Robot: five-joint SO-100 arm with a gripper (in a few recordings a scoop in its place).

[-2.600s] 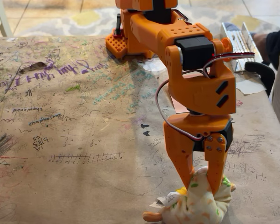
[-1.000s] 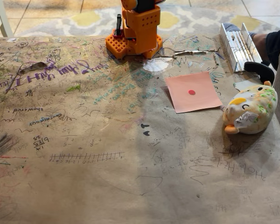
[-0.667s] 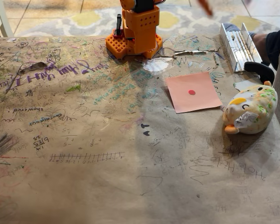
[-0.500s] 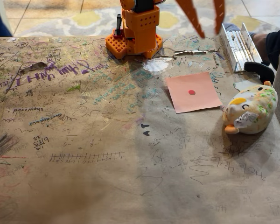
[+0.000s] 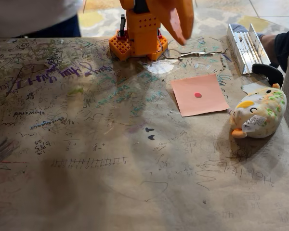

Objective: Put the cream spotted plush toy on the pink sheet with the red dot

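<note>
The cream spotted plush toy lies on its side near the table's right edge, its tag toward the camera and an orange foot at its lower left. The pink sheet with the red dot lies flat just left of it, a small gap between them. My orange gripper hangs above the table's far side beside the arm's base, well behind the sheet and far from the plush. It is blurred by motion, its fingers point down, and it holds nothing.
A silver metal piece lies at the back right, with a black curved handle just behind the plush. A white paper scrap sits below the base. A person stands at the far left; a dark sleeve shows at the right edge.
The plush went from my grip at the front of the table to lying free at the right. The arm folded back, then the gripper swung down and left. A person stepped in at the far left.
</note>
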